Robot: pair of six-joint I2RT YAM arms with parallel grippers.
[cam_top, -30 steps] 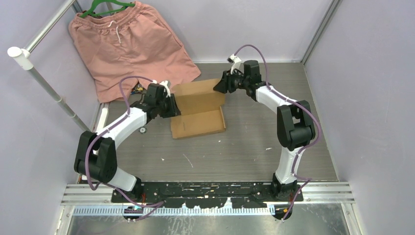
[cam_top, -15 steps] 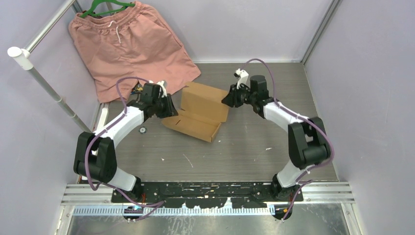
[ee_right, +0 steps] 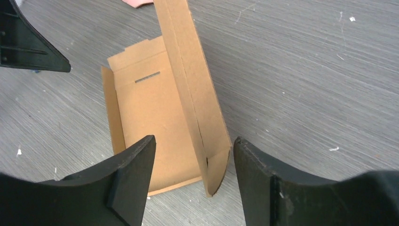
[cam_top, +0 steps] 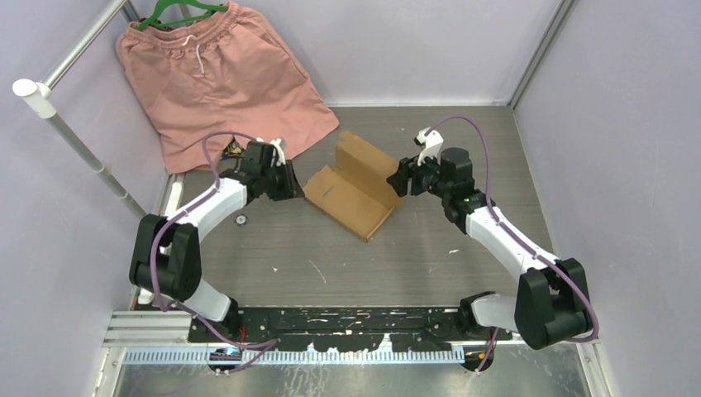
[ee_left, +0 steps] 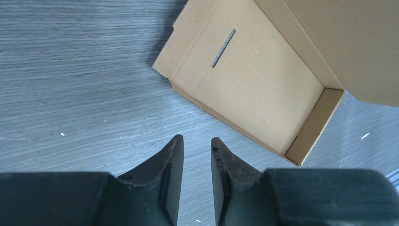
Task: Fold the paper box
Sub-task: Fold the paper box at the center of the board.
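The paper box (cam_top: 354, 188) is brown cardboard, partly folded, and lies diagonally on the grey table between my grippers. Its base panel with a slot lies flat (ee_left: 249, 80), and one long panel stands up (ee_right: 190, 89) along its far right side. My left gripper (cam_top: 293, 184) sits just left of the box, low over the table. It is empty, with its jaws a narrow gap apart (ee_left: 196, 140). My right gripper (cam_top: 398, 179) is wide open (ee_right: 194, 140) at the box's right end. The end of the upright panel lies just beyond its fingertips, untouched.
Salmon-pink shorts (cam_top: 223, 74) on a green hanger lie at the back left, their hem close to the box. A metal pole (cam_top: 74, 141) runs along the left side. A small round part (cam_top: 240, 219) lies on the table under the left arm. Purple walls enclose the table.
The box has turned clockwise and now lies diagonally with its panel opened up. My right gripper has swung right and nearer, off the box. My left gripper has hardly moved.
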